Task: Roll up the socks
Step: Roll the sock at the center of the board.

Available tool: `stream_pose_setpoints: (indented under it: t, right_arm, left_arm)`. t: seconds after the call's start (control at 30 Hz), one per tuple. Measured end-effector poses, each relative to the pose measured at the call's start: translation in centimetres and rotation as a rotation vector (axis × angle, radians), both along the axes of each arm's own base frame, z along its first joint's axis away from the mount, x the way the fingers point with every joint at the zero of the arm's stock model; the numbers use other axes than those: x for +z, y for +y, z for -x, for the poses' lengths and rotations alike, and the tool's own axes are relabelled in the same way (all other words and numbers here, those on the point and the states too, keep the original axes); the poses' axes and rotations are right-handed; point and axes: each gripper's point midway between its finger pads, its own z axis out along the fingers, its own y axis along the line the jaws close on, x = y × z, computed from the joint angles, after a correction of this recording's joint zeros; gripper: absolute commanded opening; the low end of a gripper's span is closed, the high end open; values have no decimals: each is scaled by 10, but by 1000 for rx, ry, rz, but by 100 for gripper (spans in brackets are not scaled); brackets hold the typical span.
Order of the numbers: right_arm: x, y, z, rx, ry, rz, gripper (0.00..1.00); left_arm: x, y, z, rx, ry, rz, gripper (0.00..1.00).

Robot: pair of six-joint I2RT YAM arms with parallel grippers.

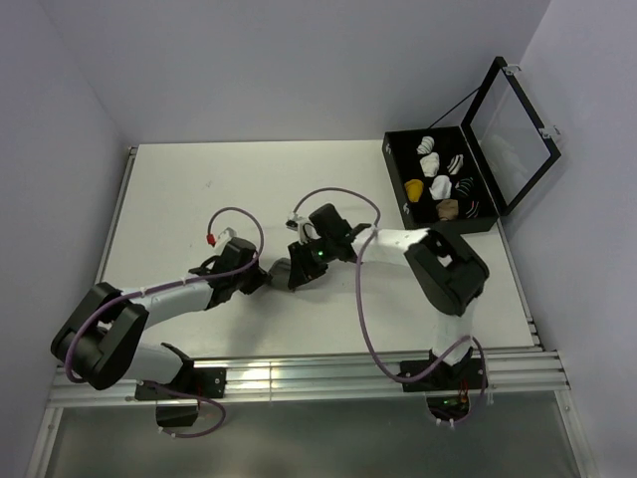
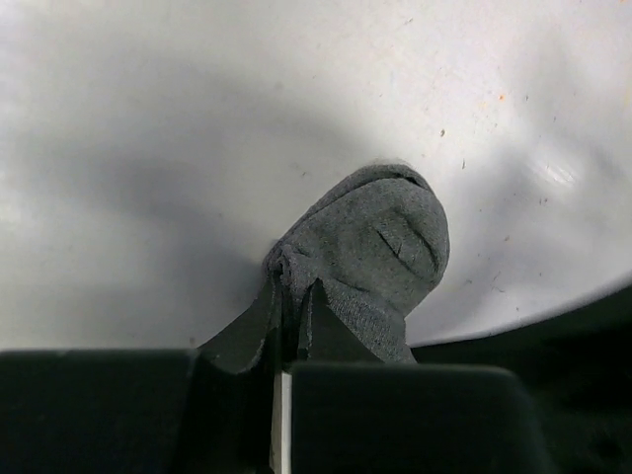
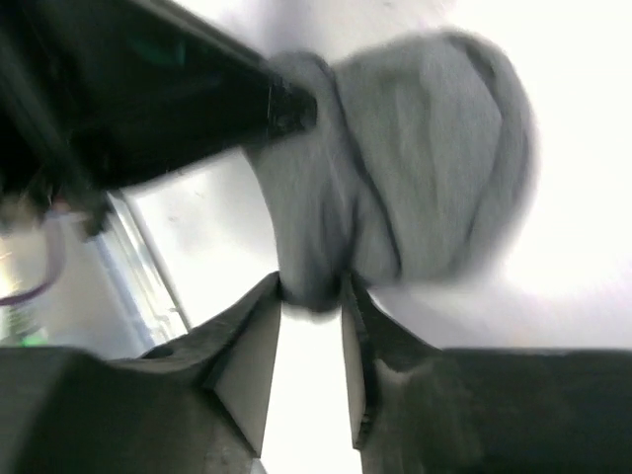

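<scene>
The black-and-white left arm [image 1: 169, 299] lies low and stretched out from its base at the near left corner towards the table's middle, while the right arm [image 1: 438, 264] folds back at a bulky black elbow and reaches leftward to meet it. The left gripper [image 2: 293, 293], two black tapered fingers, is pressed nearly together on a fold of the bundled grey fabric sock [image 2: 385, 247]. The right gripper [image 3: 311, 291], of the same black make, faces it from the other side, its fingertips pinching the lower edge of that bundle with a narrow gap between them.
</scene>
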Motion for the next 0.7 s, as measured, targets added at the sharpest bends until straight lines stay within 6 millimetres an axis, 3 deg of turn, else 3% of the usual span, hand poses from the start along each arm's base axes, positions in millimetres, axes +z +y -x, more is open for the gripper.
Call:
stream_pose_setpoints:
  t: [0.13,0.23,0.47,0.7]
  right_arm:
    - [14,-19,-3,-54,-215,39,46]
    - [26,-22,0,-70,-395,59,48]
    - [45,-6,19,-37,-783,96,48]
    - [37,5,19,5,-951,191,50]
  left_arm:
    - [0,-4,-7,-53,16,-58,0]
    - [1,-7,-11,-93,37,-94,0]
    - [2,-14,-14,-183,84,-143,0]
    - [2,-16,-14,-243,112,-164,0]
